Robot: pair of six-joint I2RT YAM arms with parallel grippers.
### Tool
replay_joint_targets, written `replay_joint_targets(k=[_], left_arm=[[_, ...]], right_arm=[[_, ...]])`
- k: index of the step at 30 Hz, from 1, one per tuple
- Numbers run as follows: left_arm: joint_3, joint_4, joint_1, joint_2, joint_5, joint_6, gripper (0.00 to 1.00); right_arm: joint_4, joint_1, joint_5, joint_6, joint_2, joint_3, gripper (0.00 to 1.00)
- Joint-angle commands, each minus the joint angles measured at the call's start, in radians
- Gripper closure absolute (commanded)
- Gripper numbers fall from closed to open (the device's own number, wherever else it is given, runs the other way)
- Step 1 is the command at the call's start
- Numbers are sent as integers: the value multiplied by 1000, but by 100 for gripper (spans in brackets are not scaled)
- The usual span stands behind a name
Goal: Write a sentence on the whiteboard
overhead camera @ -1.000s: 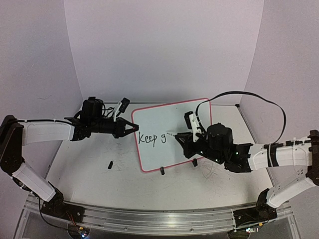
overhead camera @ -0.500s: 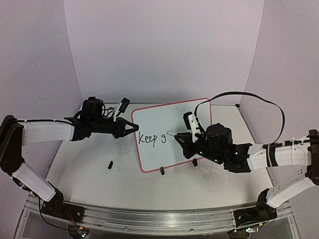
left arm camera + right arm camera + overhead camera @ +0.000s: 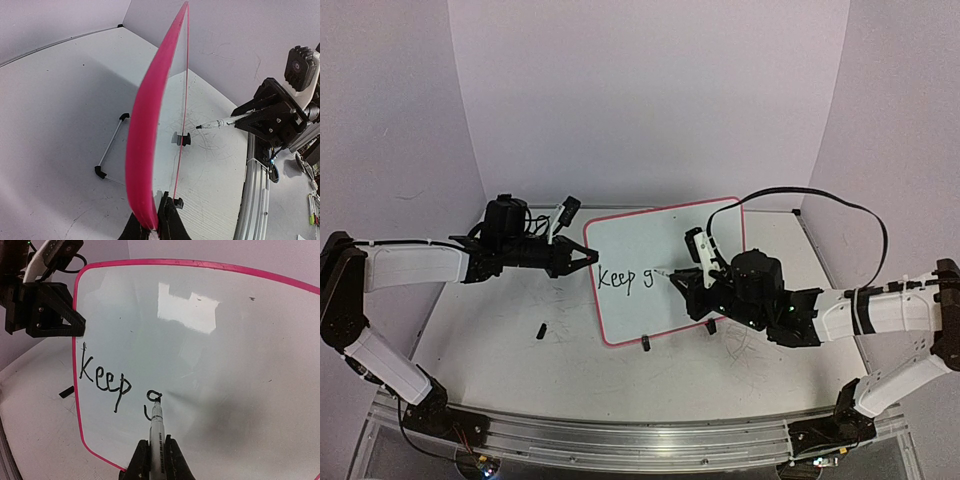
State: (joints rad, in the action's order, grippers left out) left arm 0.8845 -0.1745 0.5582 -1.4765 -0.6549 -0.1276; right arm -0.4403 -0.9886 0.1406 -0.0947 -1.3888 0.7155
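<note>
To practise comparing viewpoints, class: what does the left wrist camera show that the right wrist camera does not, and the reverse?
Only the left wrist view: the whiteboard seen edge-on, and its black clip feet on the table. Only the right wrist view: the board's face, with the sentence so far, "Keep g". Both: the pink border and the marker, its tip just off the board.

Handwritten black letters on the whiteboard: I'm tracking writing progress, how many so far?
5: black handwritten K, e, e, p in a row near the left edge of the pink-bordered white whiteboard, then a g near the white marker pen's tip.
</note>
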Motion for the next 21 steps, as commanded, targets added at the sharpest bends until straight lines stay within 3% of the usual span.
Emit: replay_joint_targets(k=[1,15,21], left_arm=[[25,22,-10,10,139,89,100],[27,22,-9,5,140,89,100],[30,22,-10,8,139,90,100]], right_arm=[[-28,0,9,19,19,4,100],[-31,0,88,0,13,-4,100],[-44,0,55,13,-13,16,100]])
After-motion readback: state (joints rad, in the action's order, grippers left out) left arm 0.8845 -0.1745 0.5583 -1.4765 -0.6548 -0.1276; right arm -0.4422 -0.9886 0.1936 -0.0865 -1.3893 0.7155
